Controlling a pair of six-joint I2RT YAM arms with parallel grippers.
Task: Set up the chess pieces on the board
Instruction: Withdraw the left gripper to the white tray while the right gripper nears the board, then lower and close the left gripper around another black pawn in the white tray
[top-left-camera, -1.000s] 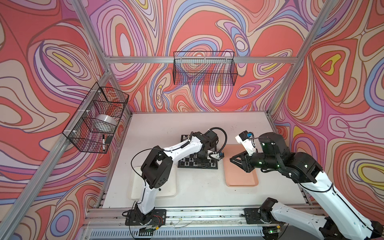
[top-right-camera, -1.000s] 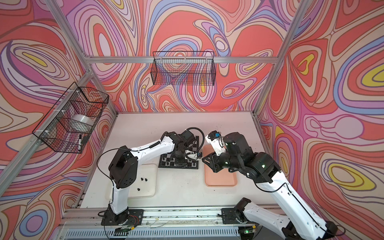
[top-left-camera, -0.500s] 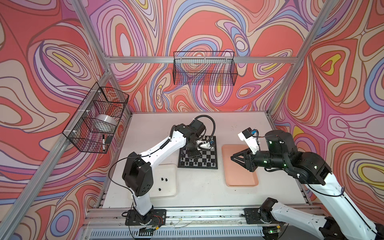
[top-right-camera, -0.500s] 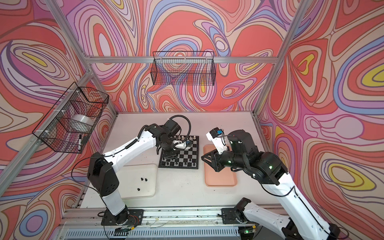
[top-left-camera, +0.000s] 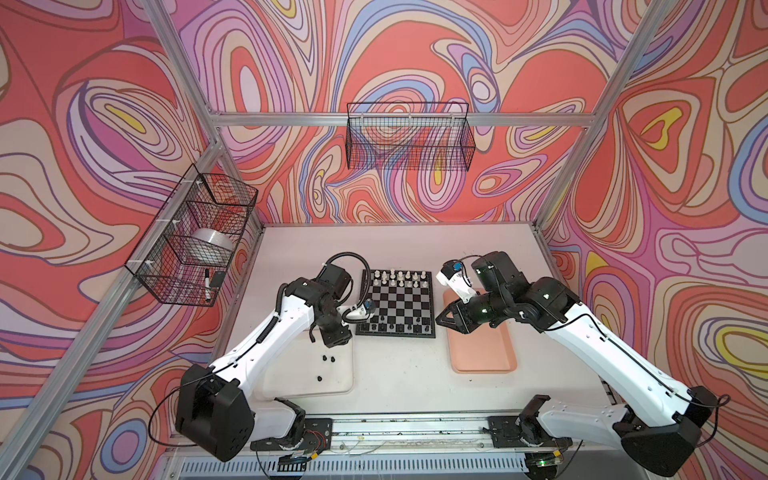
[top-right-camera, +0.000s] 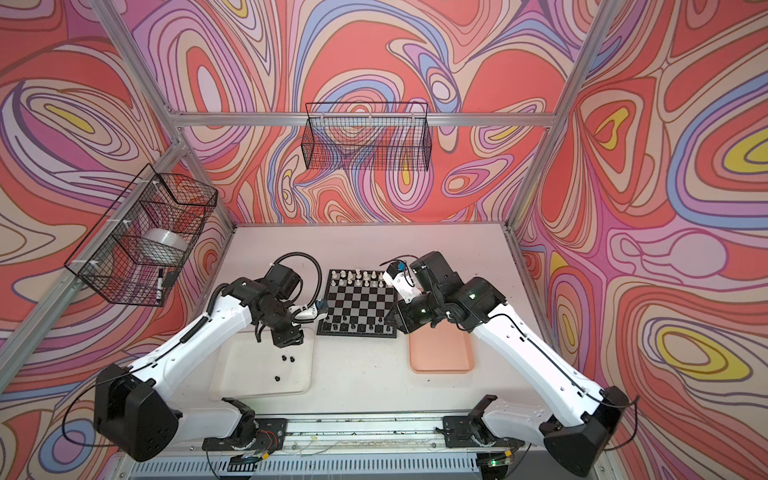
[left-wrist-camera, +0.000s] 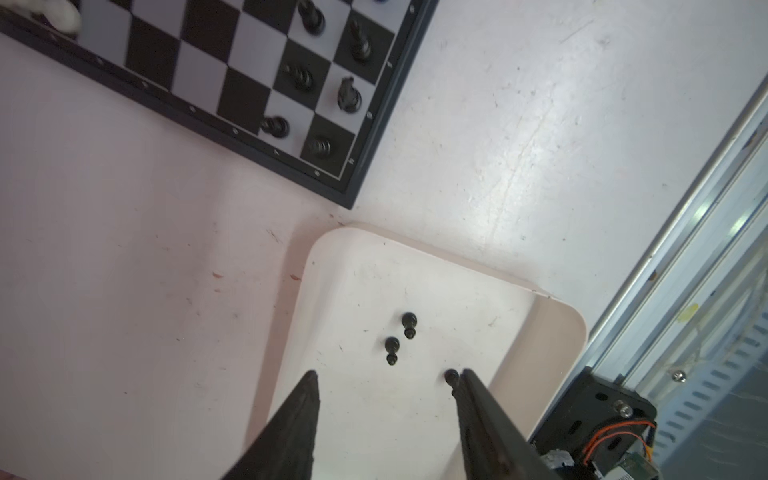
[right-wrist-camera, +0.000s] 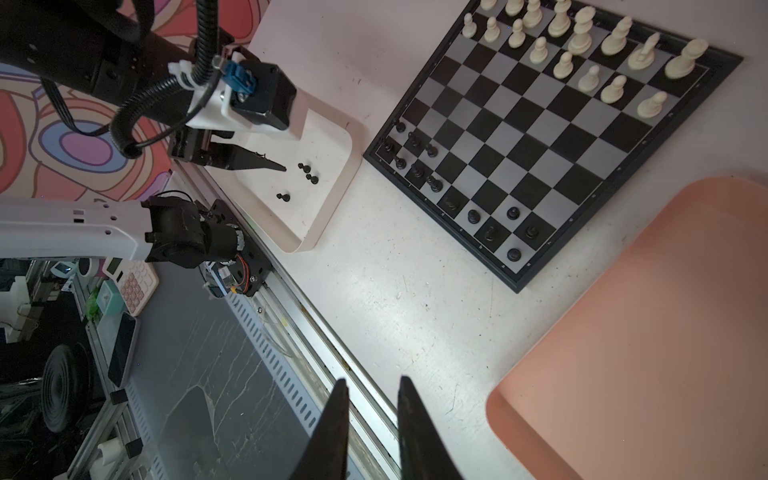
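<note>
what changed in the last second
The left gripper pulled back from over the board and now hangs over the white tray, jaws open and empty, above three black pawns. No grasp or release shows. The right gripper stayed by the pink tray; the pawns lie unmoved.

Swirl-patterned walls (top-left-camera: 374, 62), aluminium frame (top-left-camera: 291, 119), wire baskets (top-left-camera: 409, 137), white tabletop (top-left-camera: 399, 374).

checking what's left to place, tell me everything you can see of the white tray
The white tray is a shallow, plastic-looking rectangle with rounded corners and a low rim, flat on the table, clear of the board at its near left corner. Three black pieces rest inside; the open left hand hovers over them.
</note>
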